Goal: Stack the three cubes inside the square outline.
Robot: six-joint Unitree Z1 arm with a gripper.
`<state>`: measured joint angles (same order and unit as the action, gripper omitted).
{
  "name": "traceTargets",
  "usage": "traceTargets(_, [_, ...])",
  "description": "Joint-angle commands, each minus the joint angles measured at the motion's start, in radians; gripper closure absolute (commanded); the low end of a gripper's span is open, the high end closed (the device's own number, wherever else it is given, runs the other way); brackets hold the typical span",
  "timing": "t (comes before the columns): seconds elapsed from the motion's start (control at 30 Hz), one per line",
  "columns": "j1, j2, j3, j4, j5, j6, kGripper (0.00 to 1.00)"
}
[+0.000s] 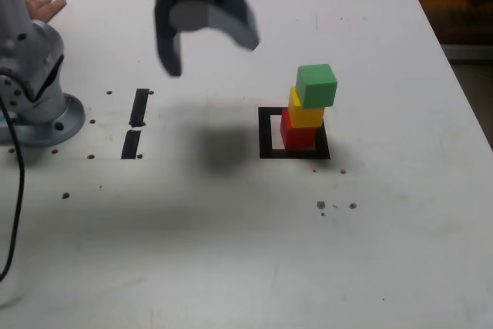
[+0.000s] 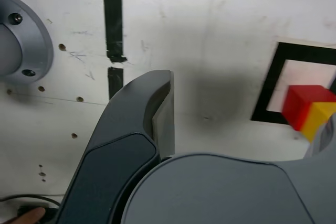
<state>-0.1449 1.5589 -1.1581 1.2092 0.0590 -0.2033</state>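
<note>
Matte, light and stiff, we judge the three cubes point(image 1: 310, 109) easily toppled, best pinched on opposite side faces, while our gripper point(image 1: 206, 48) hangs wide open and empty at ten o'clock from them.

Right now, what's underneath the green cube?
The green cube sits on the yellow cube, which rests on the red cube inside the square outline. The outline's floor beneath the stack is covered.

Green cube point(image 1: 316, 85) atop yellow cube point(image 1: 304, 114) atop red cube point(image 1: 297, 135), inside square outline point(image 1: 267, 132)
</note>
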Motion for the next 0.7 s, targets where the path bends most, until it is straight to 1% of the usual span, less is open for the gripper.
traceTargets(0.0, [-0.003, -0.015, 0.053, -0.035, -0.008, 0.001, 0.00])
traceTargets(0.13, [-0.004, -0.025, 0.171, -0.120, -0.016, 0.002, 0.00])
traceTargets(0.33, [-0.004, -0.022, 0.272, -0.212, -0.016, 0.003, 0.00])
traceTargets(0.47, [-0.004, -0.016, 0.313, -0.244, -0.017, 0.004, 0.00])
traceTargets(0.67, [-0.004, 0.000, 0.347, -0.263, -0.020, 0.009, 0.01])
